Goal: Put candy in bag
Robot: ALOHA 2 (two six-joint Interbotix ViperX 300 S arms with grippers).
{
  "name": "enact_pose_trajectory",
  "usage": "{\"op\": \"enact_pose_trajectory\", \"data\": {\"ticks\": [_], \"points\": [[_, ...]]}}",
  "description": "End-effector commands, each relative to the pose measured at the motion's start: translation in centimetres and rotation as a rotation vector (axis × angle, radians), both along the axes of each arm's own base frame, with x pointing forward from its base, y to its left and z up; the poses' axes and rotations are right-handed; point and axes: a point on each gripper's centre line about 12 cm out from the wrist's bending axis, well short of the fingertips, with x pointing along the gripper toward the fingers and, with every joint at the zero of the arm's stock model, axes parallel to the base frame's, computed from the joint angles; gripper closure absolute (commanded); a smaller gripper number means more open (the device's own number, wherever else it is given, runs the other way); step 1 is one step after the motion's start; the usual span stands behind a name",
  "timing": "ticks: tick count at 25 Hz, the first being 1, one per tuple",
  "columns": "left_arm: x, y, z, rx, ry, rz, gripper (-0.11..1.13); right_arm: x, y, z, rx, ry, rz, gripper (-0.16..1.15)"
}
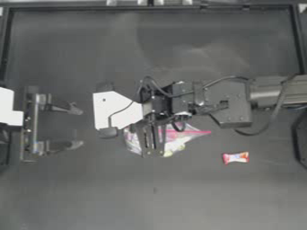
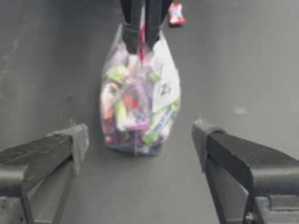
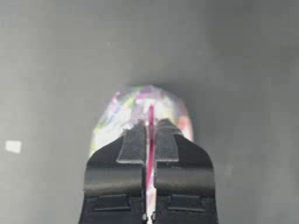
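At table centre, right pincer (image 1: pixel 153 146) clamped on bag (image 1: pixel 180 137) seal; left pincer (image 1: pixel 75 126) wide.

The right gripper (image 3: pixel 149 133) has its two dark fingers (image 3: pixel 132 146) pressed together on the pink-red seal strip (image 3: pixel 151 116) of the bag (image 3: pixel 143 103). The clear bag, with multicoloured contents showing through, extends beyond the fingertips over the plain grey surface (image 3: pixel 58 65).
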Motion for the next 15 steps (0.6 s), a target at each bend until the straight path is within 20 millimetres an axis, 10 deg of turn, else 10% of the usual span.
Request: {"op": "enact_pose_trajectory", "data": {"ticks": [1, 15], "points": [[1.5, 0.2, 0.7, -0.005, -0.011, 0.006, 0.01, -0.4, 0.2, 2.6, 0.002, -0.071, 0.002, 0.93], [5.0, 0.7, -0.3, -0.025, -0.035, 0.029, 0.02, -0.8, 0.4, 2.7, -0.003, -0.097, 0.001, 0.93]]}}
